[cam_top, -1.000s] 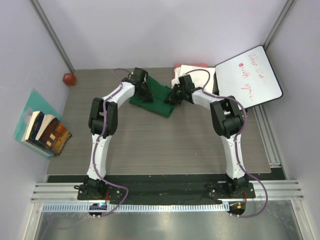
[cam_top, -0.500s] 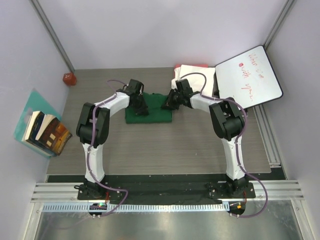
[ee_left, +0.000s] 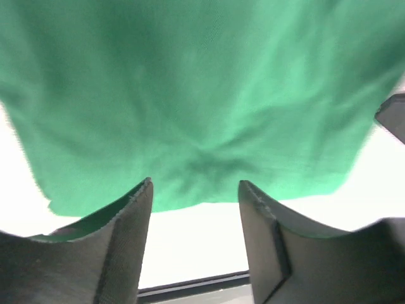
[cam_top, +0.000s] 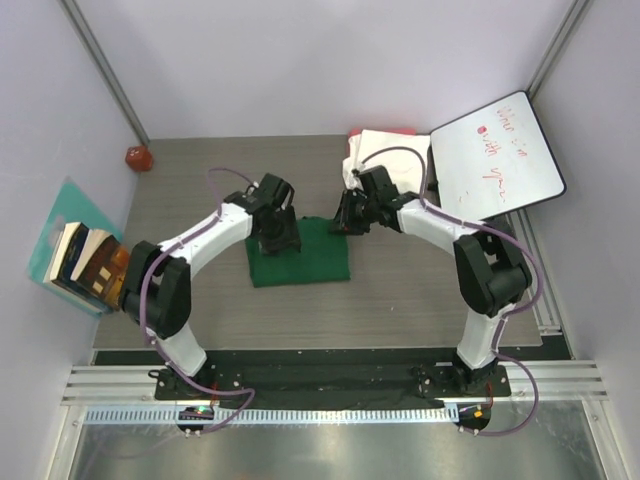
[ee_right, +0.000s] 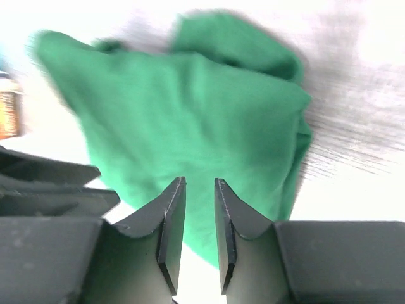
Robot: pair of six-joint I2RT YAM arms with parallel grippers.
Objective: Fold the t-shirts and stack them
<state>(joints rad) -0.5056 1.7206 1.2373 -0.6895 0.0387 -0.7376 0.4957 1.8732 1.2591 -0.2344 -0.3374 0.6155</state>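
Green t-shirt (cam_top: pixel 300 258): folded on tabletop (cam_top: pixel 420 290), not yet stacked
Cream-white t-shirt (cam_top: pixel 385 146): folded, well apart
Left tool (ee_left: pixel 195 193): wide apart, empty
Right tool (ee_right: pixel 200 190): narrowly apart, empty

One overhead plus two wrist cams, all catching the green t-shirt (cam_top: pixel 300 258)
Top cam sits high at the near side, looking down over the whole table (cam_top: pixel 400 300). Wrist cams are right up close, a bit blurry, shirt filling most of each frame; overhead it's just a patch mid-table.
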